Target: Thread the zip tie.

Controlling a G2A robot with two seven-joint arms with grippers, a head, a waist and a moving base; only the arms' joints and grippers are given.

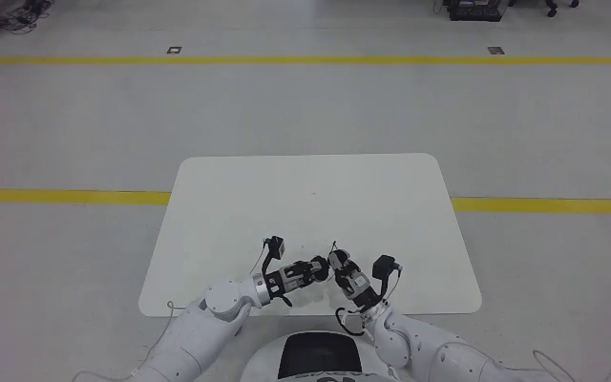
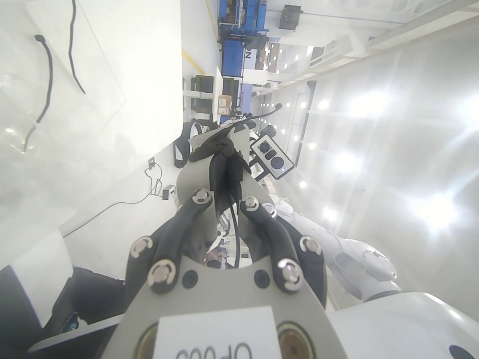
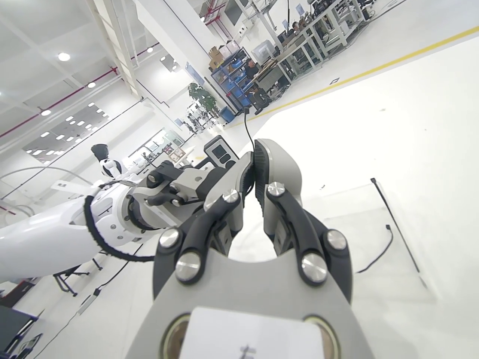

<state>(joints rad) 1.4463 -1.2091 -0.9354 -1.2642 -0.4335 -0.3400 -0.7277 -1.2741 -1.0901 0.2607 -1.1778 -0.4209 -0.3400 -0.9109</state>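
Zip tie (image 3: 246, 121) sits clamped in the closed jaws of your right gripper (image 3: 255, 151); left gripper (image 1: 323, 269) jaws: you cannot tell.

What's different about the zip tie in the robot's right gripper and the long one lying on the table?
The held zip tie is pinched in the shut right gripper and sticks up in the air. The long zip tie lies flat on the table, with nothing touching it. The held zip tie bends a little, while the long zip tie looks straight. Both are thin and black.
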